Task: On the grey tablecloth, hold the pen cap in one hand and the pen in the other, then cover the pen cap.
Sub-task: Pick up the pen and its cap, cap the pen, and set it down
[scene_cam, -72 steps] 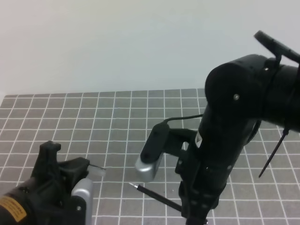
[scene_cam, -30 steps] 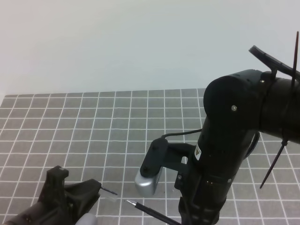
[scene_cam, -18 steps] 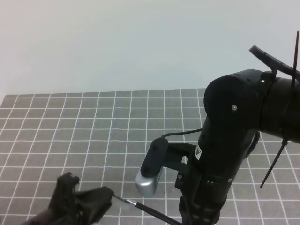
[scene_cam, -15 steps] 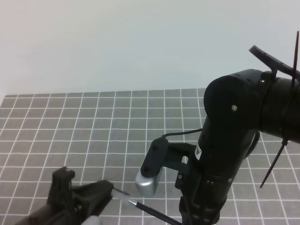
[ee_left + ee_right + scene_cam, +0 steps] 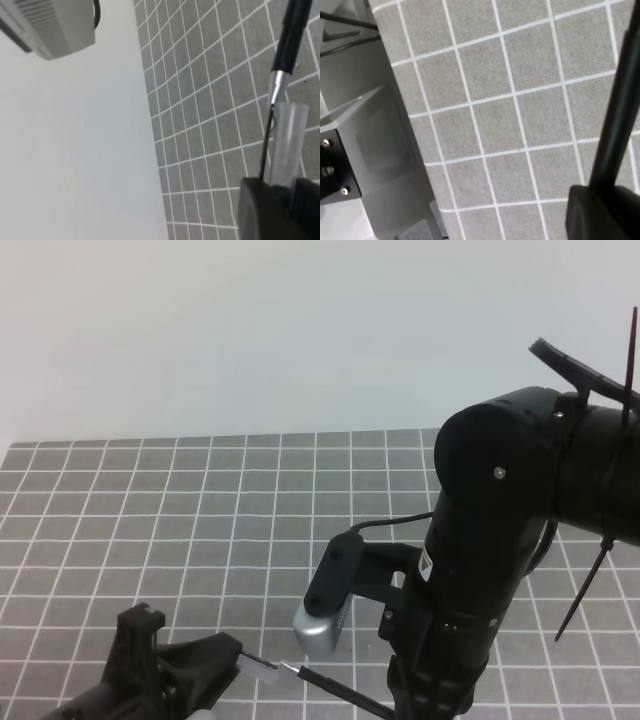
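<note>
Left gripper (image 5: 280, 205) clamped on pen cap (image 5: 286, 142) (translucent up close), right gripper clamping pen (image 5: 620, 115).

Right arm (image 5: 500, 530): matte black rounded housing w/ small screws, thin black cable, silver-grey wrist cam module (image 5: 322, 625), white label. Left gripper (image 5: 185, 670): black, angular.

The grey tablecloth (image 5: 200, 500) looks like matt woven cloth w/ thin white lines. The pen (image 5: 292, 35) is smooth black plastic, tip silvery metal. The pen cap (image 5: 287, 135) looks translucent, frosted plastic, w/ thin dark clip. Grippers: matt black plastic.
</note>
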